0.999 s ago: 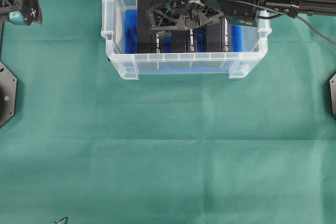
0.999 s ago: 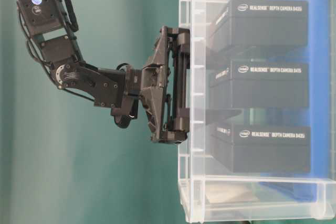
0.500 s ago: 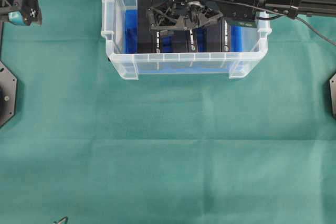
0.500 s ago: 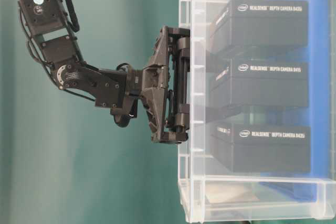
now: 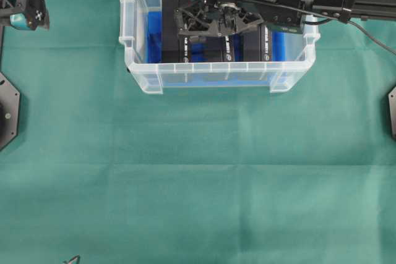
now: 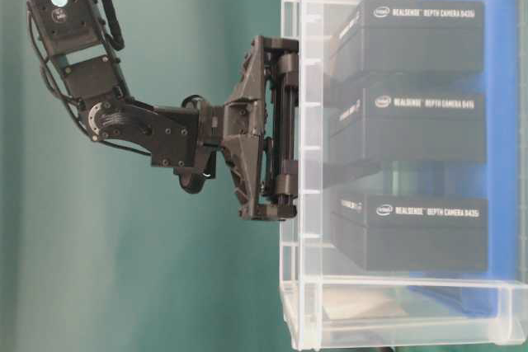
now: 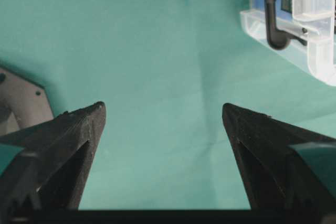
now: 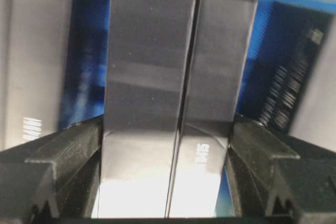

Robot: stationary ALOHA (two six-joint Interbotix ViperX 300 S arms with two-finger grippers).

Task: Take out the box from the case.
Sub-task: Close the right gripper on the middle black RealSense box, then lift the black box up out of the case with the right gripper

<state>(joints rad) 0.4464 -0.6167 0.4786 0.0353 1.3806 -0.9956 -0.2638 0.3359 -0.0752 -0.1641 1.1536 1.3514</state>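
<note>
Right pincer (image 8: 165, 145) is inside the case (image 5: 141, 75), pointing down, its two fingers (image 8: 68, 153) pressed against the opposite long faces of the middle box (image 8: 168, 103); the wrist view shows no gap on either side, so it reads as pinching the box. The pinched box looks like a sleeve over an inner tray, with a seam running down it. Gripping across the narrow width probably suits the tight row: three black boxes stand on edge side by side on the blue lining (image 5: 154, 35), leaving only slim gaps for the fingers. In the table-level view the middle box (image 6: 408, 125) sits between its neighbours, not yet lifted clear of the rim. The case stands at the upper centre of the overhead frame on the green surface (image 5: 198, 171). Left pincer (image 7: 163, 114) hangs spread and empty at the upper left, well apart from the case, seemingly idle.
</note>
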